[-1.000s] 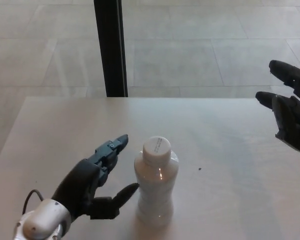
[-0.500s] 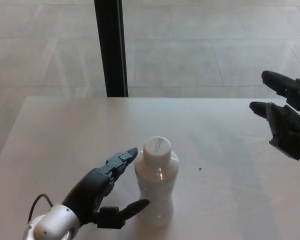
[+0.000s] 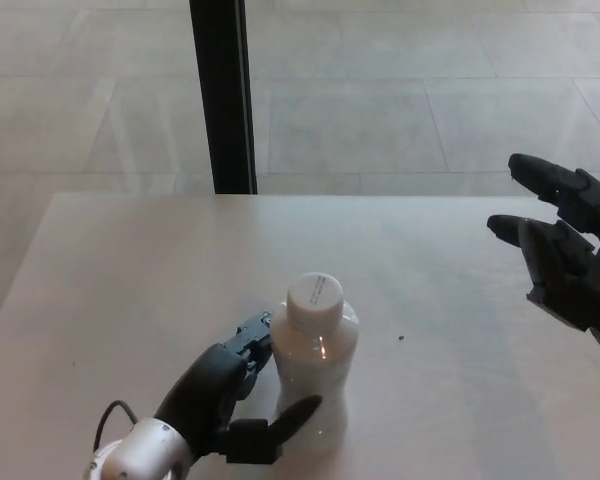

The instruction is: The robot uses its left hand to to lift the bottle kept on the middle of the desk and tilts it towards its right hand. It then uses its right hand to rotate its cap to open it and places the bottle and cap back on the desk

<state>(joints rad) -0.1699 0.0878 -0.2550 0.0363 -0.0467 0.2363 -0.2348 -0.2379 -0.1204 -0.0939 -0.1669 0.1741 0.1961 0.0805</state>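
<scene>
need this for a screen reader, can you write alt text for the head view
A white capped bottle stands upright on a pale desk, with the left robot hand open and wrapping around its left side. The right robot hand hovers open at the desk's right edge, and a black post rises behind.

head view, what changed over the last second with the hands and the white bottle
The black left hand slid right to the white plastic bottle, its fingers now around the near side, apparently touching but not yet closed. The black right hand drifted left and slightly down, open. The bottle stayed upright on the pale desk, its white cap still on.
</scene>
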